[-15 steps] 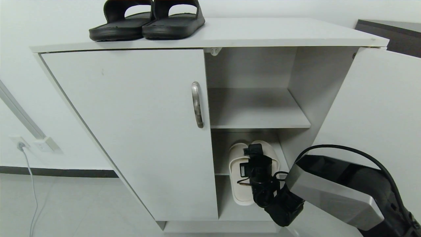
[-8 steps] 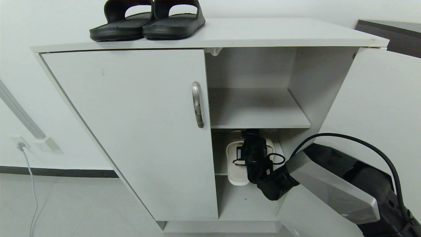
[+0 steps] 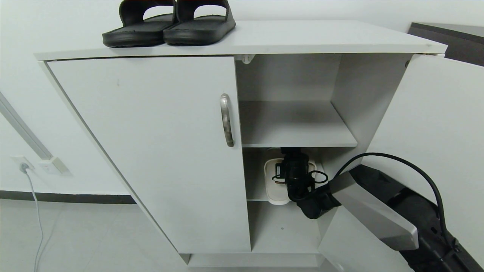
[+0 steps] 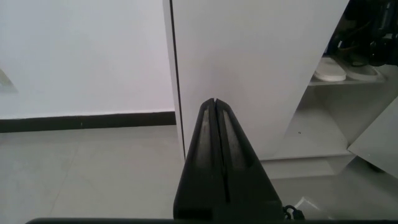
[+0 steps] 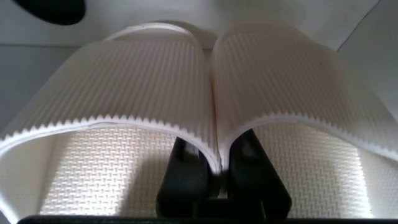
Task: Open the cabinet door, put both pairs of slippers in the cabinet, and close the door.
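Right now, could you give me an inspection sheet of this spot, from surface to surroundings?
Surface: white cabinet top, flat.
Job's things: black slippers side by side on the cabinet top; white slippers on a lower shelf inside; left door shut, right door open.
Clutter: nothing seen.
Grippers: right gripper clamped on the white slippers' adjoining straps; left gripper shut, holding nothing, low beside the cabinet.
Cables: black cable arching over the right arm; grey cord hanging from a wall socket.
Surroundings: white wall, pale floor.
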You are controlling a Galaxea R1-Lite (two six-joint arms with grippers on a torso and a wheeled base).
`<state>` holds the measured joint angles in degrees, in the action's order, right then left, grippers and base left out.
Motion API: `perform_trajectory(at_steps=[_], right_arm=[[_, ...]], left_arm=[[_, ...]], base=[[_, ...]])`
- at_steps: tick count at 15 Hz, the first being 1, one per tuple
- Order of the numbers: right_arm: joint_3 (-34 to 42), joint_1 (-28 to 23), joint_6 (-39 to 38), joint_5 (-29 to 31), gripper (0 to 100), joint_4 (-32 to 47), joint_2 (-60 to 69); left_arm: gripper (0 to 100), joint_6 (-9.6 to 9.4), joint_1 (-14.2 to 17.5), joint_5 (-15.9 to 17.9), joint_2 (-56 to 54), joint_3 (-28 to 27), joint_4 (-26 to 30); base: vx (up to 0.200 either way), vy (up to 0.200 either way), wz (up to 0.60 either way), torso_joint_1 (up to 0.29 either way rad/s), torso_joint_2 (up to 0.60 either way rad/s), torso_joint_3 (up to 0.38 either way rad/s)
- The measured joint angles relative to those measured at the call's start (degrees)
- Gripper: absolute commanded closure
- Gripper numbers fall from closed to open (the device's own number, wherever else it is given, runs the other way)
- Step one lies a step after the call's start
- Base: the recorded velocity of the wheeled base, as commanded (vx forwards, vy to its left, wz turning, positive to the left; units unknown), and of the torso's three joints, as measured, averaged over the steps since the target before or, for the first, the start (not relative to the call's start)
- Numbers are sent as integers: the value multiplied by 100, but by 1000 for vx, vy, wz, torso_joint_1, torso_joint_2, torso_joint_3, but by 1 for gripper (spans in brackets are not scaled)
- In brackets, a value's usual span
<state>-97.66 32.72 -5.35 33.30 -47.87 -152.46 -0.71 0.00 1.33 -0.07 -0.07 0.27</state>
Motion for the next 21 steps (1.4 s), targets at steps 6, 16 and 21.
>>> perform_trajectory(at_steps=[6, 16, 21], right_arm=[[-199, -94, -20, -11, 100, 96, -155], [276, -65, -17, 11, 0, -43, -38], [1269, 99, 0, 11, 0, -599, 461]], left_arm=[[100, 0, 0, 0, 0, 0, 0], [100, -7, 0, 0, 0, 0, 0], [100, -7, 0, 0, 0, 7, 0]], base=[[0, 0, 0, 0, 0, 0], [0, 0, 0, 0, 0, 0], [0, 0, 0, 0, 0, 0]])
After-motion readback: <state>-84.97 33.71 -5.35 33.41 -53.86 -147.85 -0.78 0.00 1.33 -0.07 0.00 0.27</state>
